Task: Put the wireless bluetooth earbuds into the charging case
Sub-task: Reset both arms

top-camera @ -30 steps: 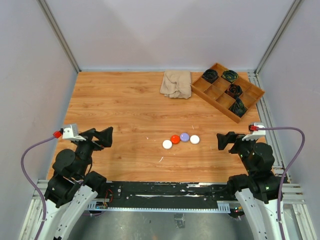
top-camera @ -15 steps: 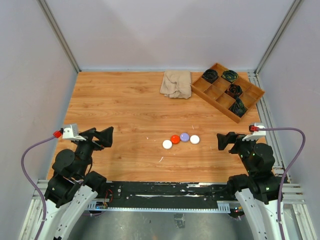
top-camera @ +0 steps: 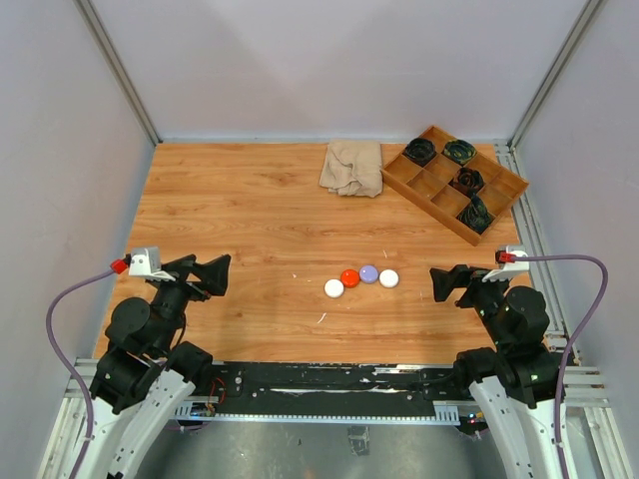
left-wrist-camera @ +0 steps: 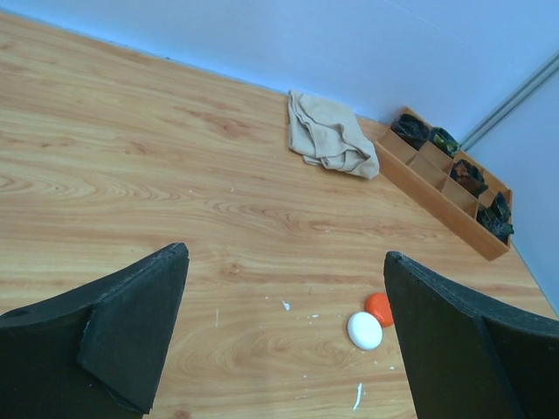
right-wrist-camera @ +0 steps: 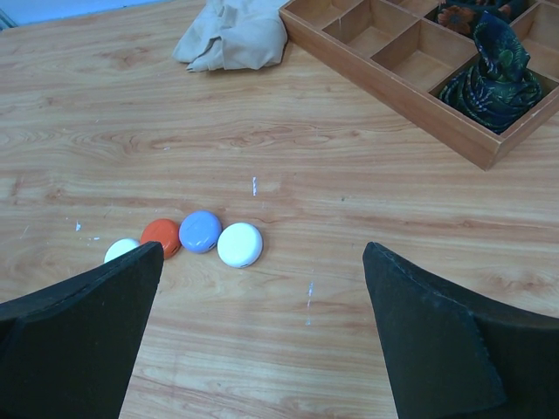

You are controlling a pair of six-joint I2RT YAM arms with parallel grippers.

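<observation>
top external: left gripper (top-camera: 212,276), right gripper (top-camera: 441,283) splayed

No legible text, label or number anywhere.

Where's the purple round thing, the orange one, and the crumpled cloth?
purple round case (right-wrist-camera: 200,231): right wrist view, middle of its lid.
orange round case (right-wrist-camera: 162,233): right wrist view, middle of its lid.
beige cloth (top-camera: 351,166): top view, middle of its folds.

The tabletop (top-camera: 250,210) is smooth, faintly sheened wood grain, the tray (top-camera: 424,208) bare matt wood, the cloth (top-camera: 351,166) soft crumpled fabric, the round cases (top-camera: 368,273) smooth glossy plastic, the jaws matt black.
</observation>
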